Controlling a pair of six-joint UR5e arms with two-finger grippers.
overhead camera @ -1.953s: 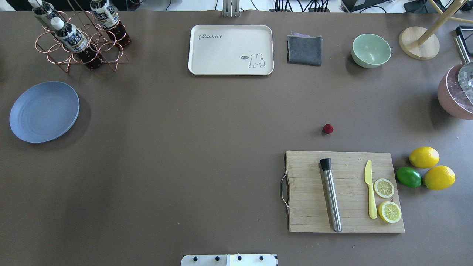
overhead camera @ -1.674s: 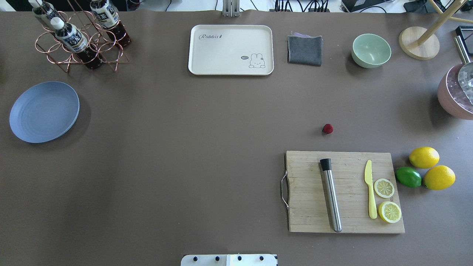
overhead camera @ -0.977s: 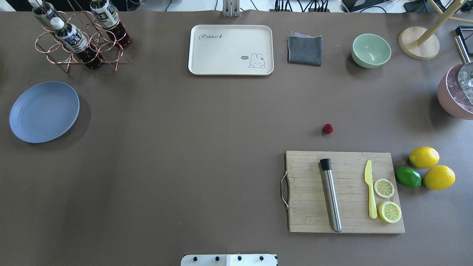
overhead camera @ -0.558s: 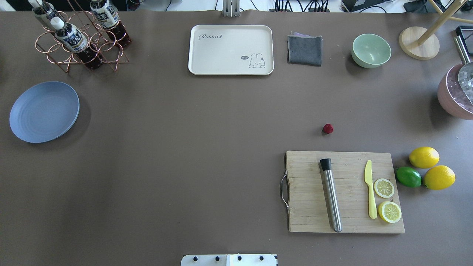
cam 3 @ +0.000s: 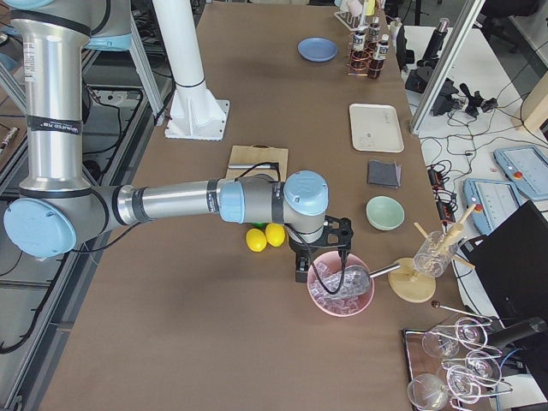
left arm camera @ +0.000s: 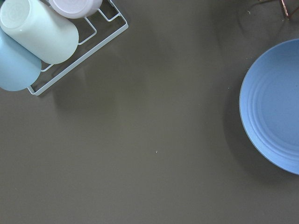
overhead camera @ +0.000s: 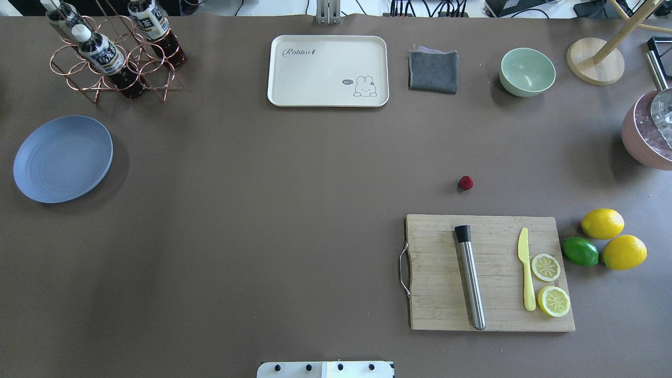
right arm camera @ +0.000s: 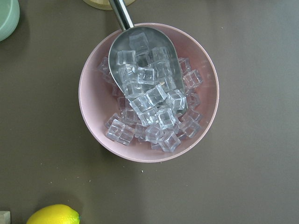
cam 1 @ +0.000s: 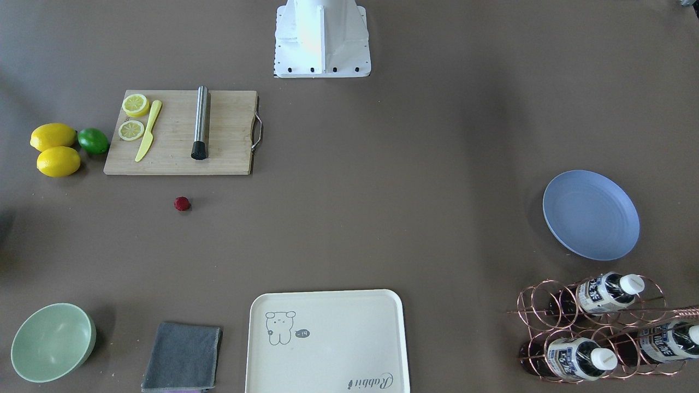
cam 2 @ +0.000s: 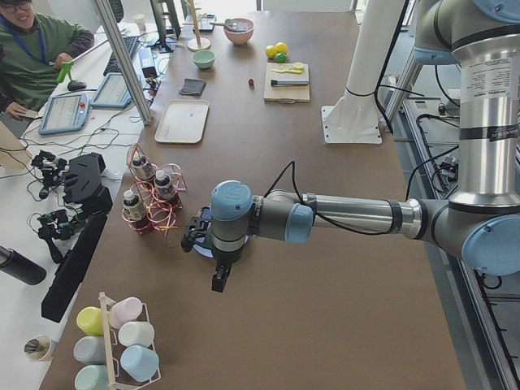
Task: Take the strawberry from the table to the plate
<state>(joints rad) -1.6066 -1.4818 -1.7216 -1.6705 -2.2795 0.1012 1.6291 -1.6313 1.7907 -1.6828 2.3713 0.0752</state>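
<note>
The strawberry (overhead camera: 465,182) (cam 1: 182,203) lies alone on the table (overhead camera: 262,210), just beyond the cutting board's far edge. The blue plate (overhead camera: 63,158) (cam 1: 591,214) rests far off at the table's left end; its rim also fills the right of the left wrist view (left arm camera: 275,126). No gripper appears in the overhead or front views. My left gripper (cam 2: 218,280) hangs near the plate in the exterior left view, and I cannot tell whether it is open or shut. My right gripper (cam 3: 301,272) hovers by a pink ice bowl (cam 3: 341,285), far from the berry; its state I cannot tell either.
A wooden cutting board (overhead camera: 491,273) carries a steel muddler, a yellow knife and lemon slices. Two lemons and a lime (overhead camera: 580,251) sit to its right. Along the far edge stand a cream tray (overhead camera: 328,71), grey cloth (overhead camera: 433,71), green bowl (overhead camera: 527,72) and bottle rack (overhead camera: 113,52).
</note>
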